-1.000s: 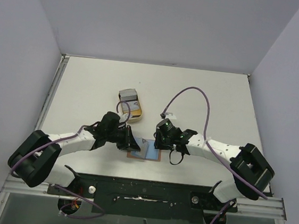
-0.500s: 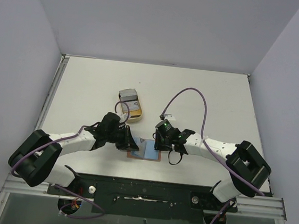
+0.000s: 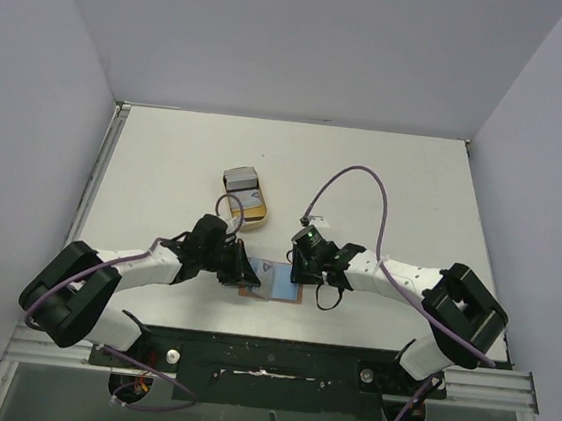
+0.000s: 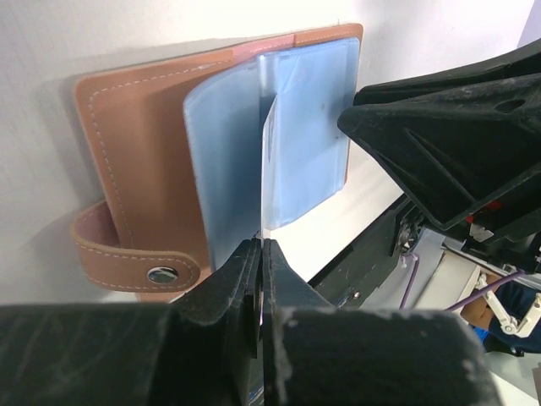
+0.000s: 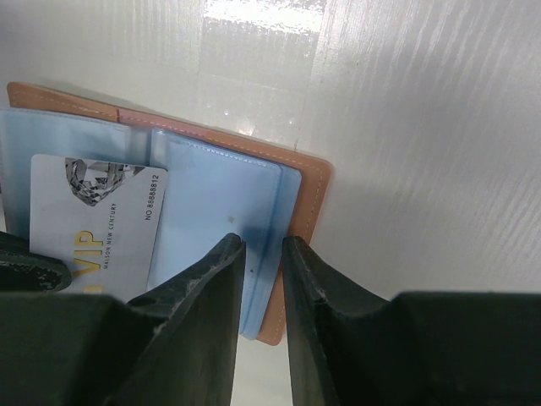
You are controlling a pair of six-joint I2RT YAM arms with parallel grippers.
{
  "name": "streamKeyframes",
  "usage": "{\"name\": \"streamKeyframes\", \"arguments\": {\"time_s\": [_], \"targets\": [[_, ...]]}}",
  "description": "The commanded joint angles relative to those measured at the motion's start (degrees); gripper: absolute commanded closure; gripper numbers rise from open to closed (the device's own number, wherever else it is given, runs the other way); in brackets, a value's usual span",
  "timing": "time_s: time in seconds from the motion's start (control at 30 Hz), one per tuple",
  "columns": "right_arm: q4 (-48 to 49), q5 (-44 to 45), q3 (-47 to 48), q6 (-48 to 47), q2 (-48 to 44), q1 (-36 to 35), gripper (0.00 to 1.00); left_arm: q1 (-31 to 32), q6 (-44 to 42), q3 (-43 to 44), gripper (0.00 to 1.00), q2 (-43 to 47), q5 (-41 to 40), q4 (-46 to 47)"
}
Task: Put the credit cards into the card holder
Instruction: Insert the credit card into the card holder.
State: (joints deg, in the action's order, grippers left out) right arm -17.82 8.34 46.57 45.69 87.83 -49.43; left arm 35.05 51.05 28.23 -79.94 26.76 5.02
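Left wrist view: the left gripper [image 4: 259,250] pinched a thin grey plastic card [image 4: 268,169] edge-on, face hidden, long axis toward the open brown leather card holder [image 4: 135,161]. The right gripper [image 5: 263,254] stood narrowly parted; grip indeterminate.

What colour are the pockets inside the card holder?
Pale blue. The pockets inside the brown card holder show best in the right wrist view.

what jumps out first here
The open brown card holder lies mid-front on the table, with both grippers crowding it. The left gripper pinches a VIP card at its blue pockets; the right gripper, jaws slightly apart, sits over them.
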Motion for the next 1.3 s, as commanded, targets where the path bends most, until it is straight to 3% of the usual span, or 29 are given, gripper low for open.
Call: {"name": "streamKeyframes", "arguments": {"time_s": [0.0,0.9,1.27], "targets": [[2.27,0.37,-0.32,0.73,0.10,0.21,0.74,0.71,1.49,-0.39,1.00,-1.34,-1.20,3.71],[4.12,-0.25,-2.93,3.18,-0.18,-1.20,0.75,3.52,6.79,-2.64,1.00,-4.33,-5.66,11.92],[3.98,0.01,-3.31,3.53,-0.73,-1.28,0.76,5.38,5.80,-1.52,1.00,-3.58,-11.79,7.26]]}}
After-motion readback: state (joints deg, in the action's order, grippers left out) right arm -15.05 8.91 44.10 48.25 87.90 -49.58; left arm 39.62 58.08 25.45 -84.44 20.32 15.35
